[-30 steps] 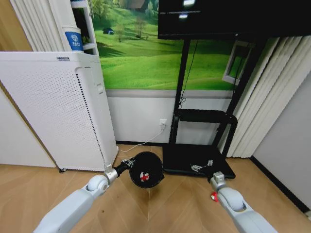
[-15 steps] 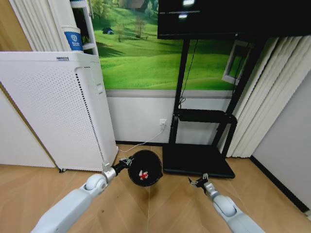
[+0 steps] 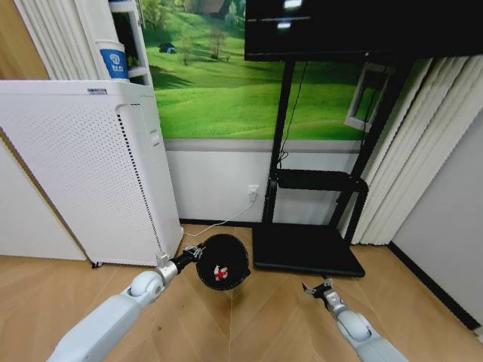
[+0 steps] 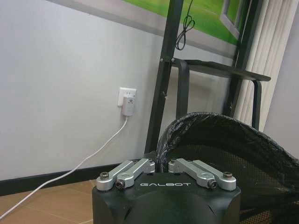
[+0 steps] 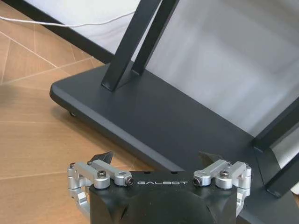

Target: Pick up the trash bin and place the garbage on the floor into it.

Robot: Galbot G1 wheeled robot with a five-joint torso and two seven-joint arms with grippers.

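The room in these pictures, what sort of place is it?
Probably an office or showroom corner: a screen on a black stand, a meadow wall mural, a tall white perforated appliance and wood flooring.

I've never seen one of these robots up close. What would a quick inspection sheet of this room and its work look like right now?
Surface: wooden floor, mostly bare around the arms.
Job's things: black trash bin held up at its rim by the left gripper; one red-and-white scrap lies inside it.
Clutter: one red-and-white scrap loose on the floor by the right arm.
Grippers: left gripper's jaws shut on the bin's rim; right gripper low over the floor beside the black stand base, jaws open and empty.
Cables: white cord from the wall socket toward the white appliance; black cable hanging down the stand.
Surroundings: meadow picture, screen, curtains.
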